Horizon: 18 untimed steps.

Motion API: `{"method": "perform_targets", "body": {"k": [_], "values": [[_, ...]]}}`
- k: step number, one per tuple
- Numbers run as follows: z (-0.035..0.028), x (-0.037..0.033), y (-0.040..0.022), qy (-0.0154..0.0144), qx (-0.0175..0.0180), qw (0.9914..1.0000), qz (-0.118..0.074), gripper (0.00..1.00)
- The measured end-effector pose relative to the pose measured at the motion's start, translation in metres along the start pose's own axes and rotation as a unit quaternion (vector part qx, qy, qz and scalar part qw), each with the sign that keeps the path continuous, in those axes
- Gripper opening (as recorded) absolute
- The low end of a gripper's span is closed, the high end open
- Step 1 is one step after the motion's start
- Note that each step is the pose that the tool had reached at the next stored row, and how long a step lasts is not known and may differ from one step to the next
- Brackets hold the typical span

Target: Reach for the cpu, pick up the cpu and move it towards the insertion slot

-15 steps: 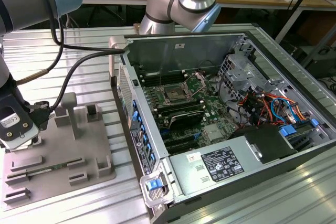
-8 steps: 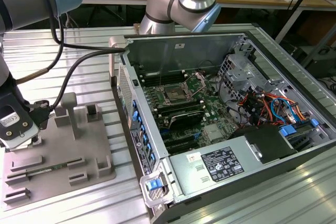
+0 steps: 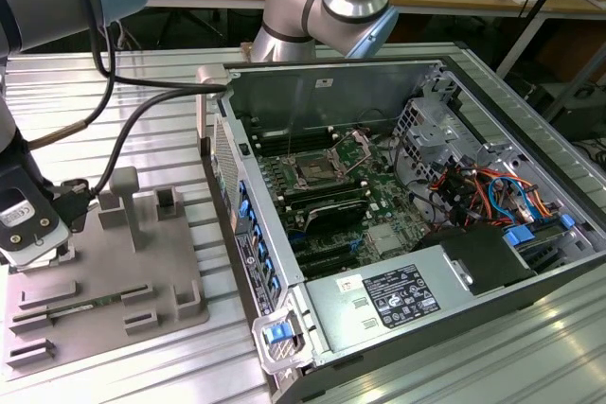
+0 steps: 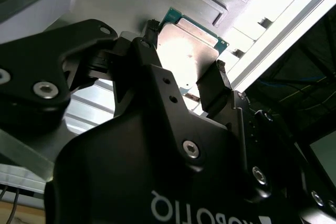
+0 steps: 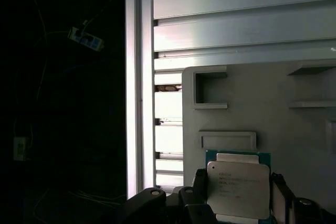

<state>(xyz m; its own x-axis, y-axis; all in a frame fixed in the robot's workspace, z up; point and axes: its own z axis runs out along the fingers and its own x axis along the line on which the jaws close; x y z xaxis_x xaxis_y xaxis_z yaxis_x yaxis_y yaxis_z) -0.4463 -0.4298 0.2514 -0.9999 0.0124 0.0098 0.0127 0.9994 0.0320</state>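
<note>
The cpu [image 5: 239, 182], a flat square chip with a silvery top and a thin green edge, sits between the two black fingers in both wrist views. My gripper [image 5: 239, 195] is shut on the cpu [image 4: 191, 45], with one finger [image 4: 152, 35] against one side and the other against the opposite side. In the exterior view my gripper [image 3: 47, 254] is at the far left, low over the grey fixture plate [image 3: 104, 300]. The insertion slot [image 3: 315, 173], a steel-framed square socket with a dark centre, lies inside the open computer case, well to the exterior view's right of my gripper.
The fixture plate carries raised blocks and an upright post [image 3: 123, 198]. The case's metal side wall [image 3: 237, 224] stands between the plate and the motherboard. A grey finned heatsink [image 3: 383, 241], black memory slots [image 3: 333, 203] and coloured cables [image 3: 478, 191] surround the socket. Black arm cables [image 3: 123, 130] hang nearby.
</note>
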Motion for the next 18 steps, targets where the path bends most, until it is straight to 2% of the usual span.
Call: {"method": "perform_targets", "body": {"k": [18], "values": [[-0.0052, -0.0002, 0.0001, 0.0000, 0.0000, 1.00000, 0.000, 0.55]]}}
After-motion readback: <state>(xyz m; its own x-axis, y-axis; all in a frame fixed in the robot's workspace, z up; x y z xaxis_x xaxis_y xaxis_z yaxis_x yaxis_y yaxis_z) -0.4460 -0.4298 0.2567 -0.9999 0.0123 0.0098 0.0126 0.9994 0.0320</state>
